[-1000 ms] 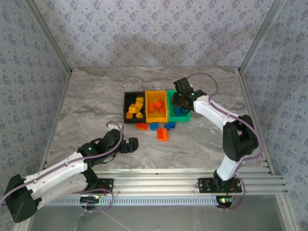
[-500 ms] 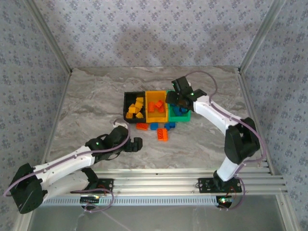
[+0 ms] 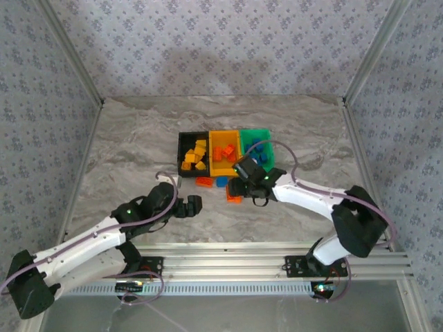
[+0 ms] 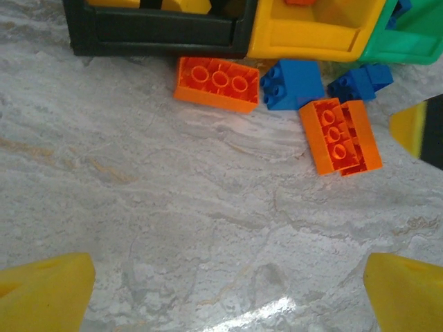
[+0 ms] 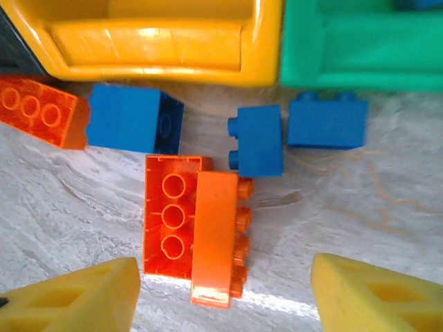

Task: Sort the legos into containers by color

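Legos (image 5: 173, 221), two orange, paired beneath spread right pincer (image 5: 221, 290); overhead one blob; left pincer (image 4: 225, 290) spread, empty

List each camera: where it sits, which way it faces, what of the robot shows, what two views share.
Top external: high behind the arms, looking down on the table; both arms, left gripper, right gripper.
Left wrist: low over the table, facing the containers' near walls; open yellow fingertips at bottom.
Right wrist: above loose legos, looking down; yellow fingertips at bottom.
Shared: both wrist views hold the paired orange bricks and yellow-orange bin.
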You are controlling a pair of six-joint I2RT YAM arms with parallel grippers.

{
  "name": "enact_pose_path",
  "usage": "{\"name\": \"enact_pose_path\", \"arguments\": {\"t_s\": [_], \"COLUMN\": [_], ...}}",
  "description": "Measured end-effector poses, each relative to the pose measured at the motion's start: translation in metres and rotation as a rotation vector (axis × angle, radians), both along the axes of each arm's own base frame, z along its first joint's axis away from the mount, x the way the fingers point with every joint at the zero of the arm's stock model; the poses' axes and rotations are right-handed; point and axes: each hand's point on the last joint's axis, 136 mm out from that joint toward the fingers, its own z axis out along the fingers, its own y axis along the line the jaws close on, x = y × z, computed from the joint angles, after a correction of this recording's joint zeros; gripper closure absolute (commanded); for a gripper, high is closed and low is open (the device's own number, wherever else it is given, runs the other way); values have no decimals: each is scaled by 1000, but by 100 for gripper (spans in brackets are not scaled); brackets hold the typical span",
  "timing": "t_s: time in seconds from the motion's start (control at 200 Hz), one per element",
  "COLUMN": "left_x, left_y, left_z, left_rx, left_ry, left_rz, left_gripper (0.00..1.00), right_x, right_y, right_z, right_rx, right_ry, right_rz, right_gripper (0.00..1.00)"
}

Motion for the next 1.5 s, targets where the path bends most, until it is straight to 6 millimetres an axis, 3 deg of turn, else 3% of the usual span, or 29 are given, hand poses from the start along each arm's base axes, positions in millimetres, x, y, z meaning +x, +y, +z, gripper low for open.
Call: {"name": "enact_pose_path", "arguments": {"t_s": [0.255,0.68,0.854,1.049,1.179,1.289,1.499], "left_x": [-6,-8,-8,-8,-8,-8,-10], "left_y": [8,10,10,10,10,10,12], "left_z": [-11,-17,-17,-17,-17,-13,-9], "left_rx": [26,35,35,34,34,23,9], "left_ry": [25,35,35,35,34,26,13], "left_rz": [7,10,9,9,9,9,9], "left_gripper": [0,0,0,0,0,0,0], "right_x": [2,-1,-6,-12,-17,-30,-60], "right_y": [12,-4,-10,9,22,27,21], "right_z": [-31,-37,-23,14,24,11,-39], "right_rx": [-8,-23,-11,49,56,25,-76], "right_ry": [43,39,17,-48,-62,-33,57], "right_rz": [16,-54,-54,-7,23,40,54], "right_gripper": [52,75,81,80,79,78,77]}}
